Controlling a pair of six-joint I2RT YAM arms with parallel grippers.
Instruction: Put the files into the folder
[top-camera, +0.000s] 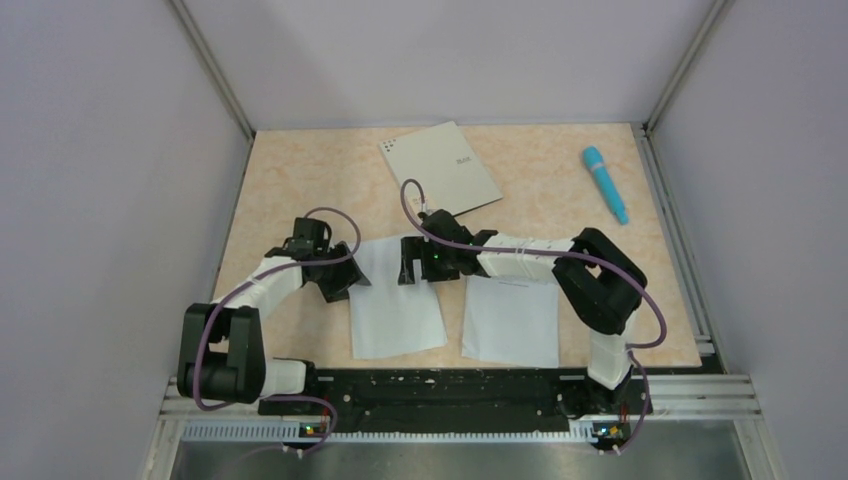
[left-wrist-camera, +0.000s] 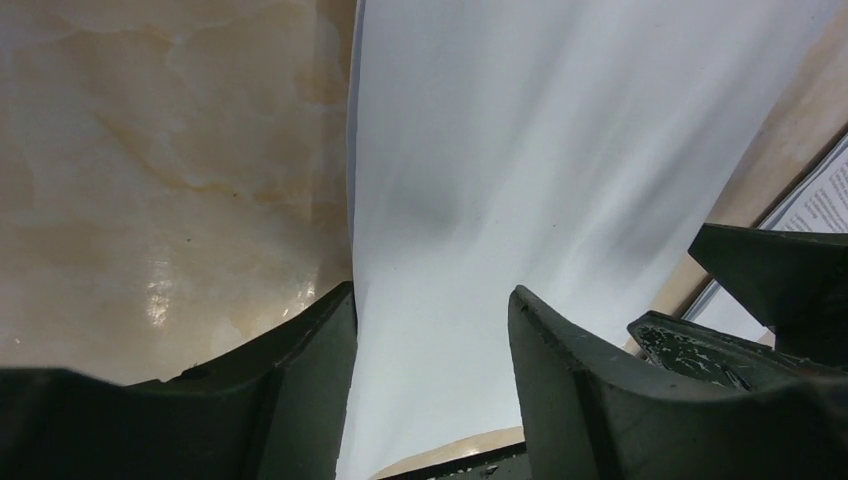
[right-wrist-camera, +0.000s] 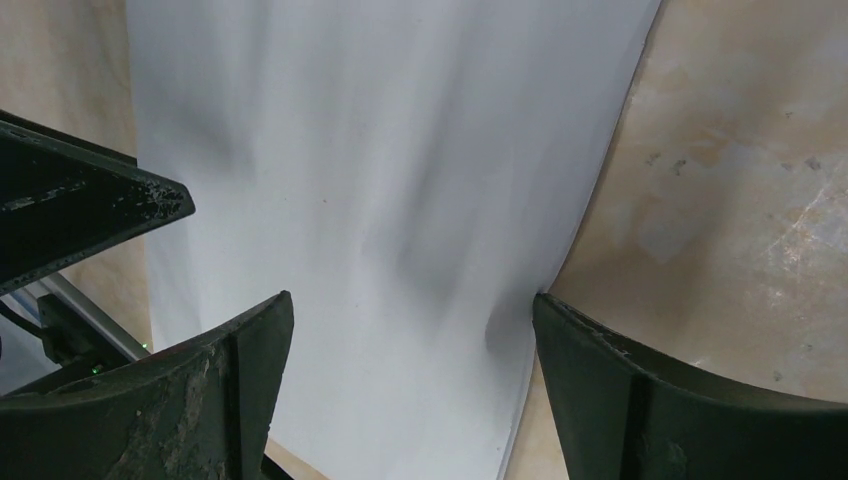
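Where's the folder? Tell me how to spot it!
Look along the far side of the tan table, near its middle. The folder lies flat and askew there, beyond the white sheets. It is grey with small dark marks on its cover, while the sheets are white.

You have two arms that look alike. Your left arm (top-camera: 268, 285) and your right arm (top-camera: 520, 262) are each made of white tubes joined by chunky black blocks. A thin purple cable (top-camera: 328, 210) loops along the left arm, and another purple cable (top-camera: 404, 195) loops along the right one. Your left gripper (left-wrist-camera: 430, 385) has two thick, dark fingers (left-wrist-camera: 590, 400) with curved edges, and your right gripper (right-wrist-camera: 410, 385) has the same kind. The right fingers (right-wrist-camera: 200, 400) have little white scratches and specks on them. A tiny green light (top-camera: 437, 265) glows near the right gripper, and small lights (top-camera: 311, 429) glow down by the bases.
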